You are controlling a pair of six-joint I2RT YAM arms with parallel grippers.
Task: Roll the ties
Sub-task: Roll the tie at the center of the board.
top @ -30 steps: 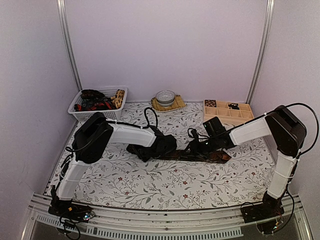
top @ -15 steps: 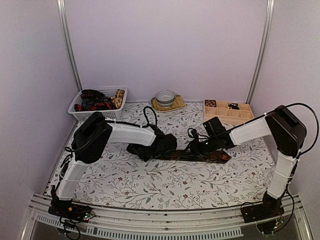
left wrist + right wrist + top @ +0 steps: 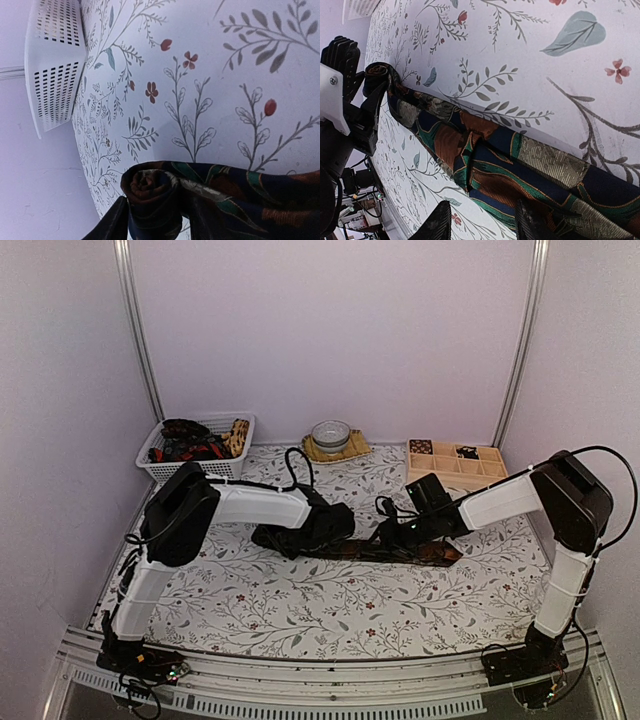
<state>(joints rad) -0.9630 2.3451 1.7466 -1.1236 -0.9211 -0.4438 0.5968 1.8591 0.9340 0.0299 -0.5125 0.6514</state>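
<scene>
The tie [image 3: 485, 165] was navy, patched with rust-brown, green and dull gold. The tablecloth [image 3: 225, 75] was white, printed with grey-green leafy sprigs and small red flowers. The basket [image 3: 55, 75] was white, pierced with rows of small holes. The compartment tray [image 3: 455, 462] was pale tan wood.

High rear overview facing table [image 3: 300, 612], two low wrist close-ups sharing tie [image 3: 226, 196]

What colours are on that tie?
Tie: navy with brown, green and tan patches; clearest in right wrist view.
</scene>
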